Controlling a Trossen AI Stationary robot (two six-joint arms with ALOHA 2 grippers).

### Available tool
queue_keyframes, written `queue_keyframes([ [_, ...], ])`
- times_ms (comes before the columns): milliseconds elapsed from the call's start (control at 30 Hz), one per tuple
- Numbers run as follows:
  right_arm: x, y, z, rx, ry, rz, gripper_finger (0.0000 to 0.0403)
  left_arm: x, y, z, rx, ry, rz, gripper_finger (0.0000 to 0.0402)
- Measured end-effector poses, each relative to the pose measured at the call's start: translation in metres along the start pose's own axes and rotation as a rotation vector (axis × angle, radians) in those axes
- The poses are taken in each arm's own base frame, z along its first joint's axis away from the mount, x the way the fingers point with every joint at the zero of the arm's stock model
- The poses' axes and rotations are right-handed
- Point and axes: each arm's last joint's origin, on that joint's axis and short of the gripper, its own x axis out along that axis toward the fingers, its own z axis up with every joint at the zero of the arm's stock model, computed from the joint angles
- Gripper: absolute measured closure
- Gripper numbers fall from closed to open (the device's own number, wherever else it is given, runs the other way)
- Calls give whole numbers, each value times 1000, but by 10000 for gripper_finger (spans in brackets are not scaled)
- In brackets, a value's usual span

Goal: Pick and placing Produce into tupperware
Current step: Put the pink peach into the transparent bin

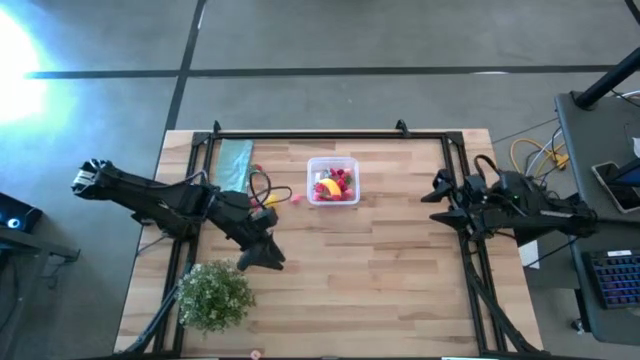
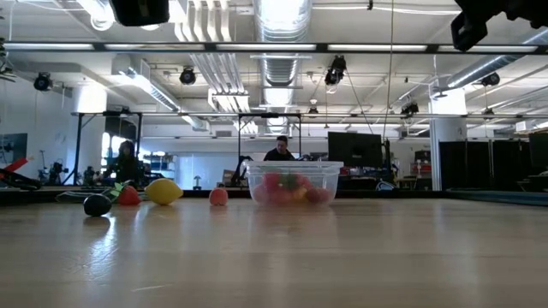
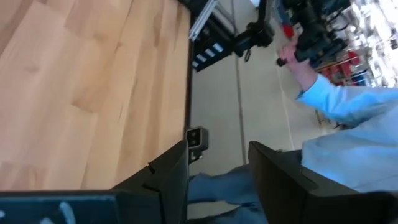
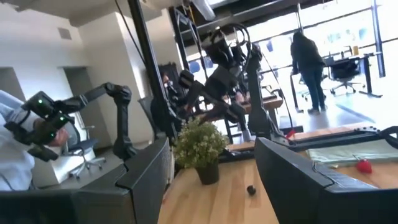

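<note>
On the pale wooden bench [image 1: 380,270], both jaws gape empty; the small clear plastic box [image 1: 332,181] could slide if nudged.

Two black jointed arms w/ boxy hands, black cables along links.

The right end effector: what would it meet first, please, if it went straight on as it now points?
Probably the left arm, which lies ahead of the right end effector. Depth is unclear, but it would pass over the small dark piece.
</note>
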Motion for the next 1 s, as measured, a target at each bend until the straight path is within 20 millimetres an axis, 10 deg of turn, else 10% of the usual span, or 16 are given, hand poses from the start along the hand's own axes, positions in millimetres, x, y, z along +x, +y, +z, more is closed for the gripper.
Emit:
queue_keyframes([
  [400,-3,-9,-31,28,90,-29,174,49,6,-19,46,261,12,246],
  [1000,-1,-14,-44,22,131,-42,174,54,-32,-15,263,462,309,246],
])
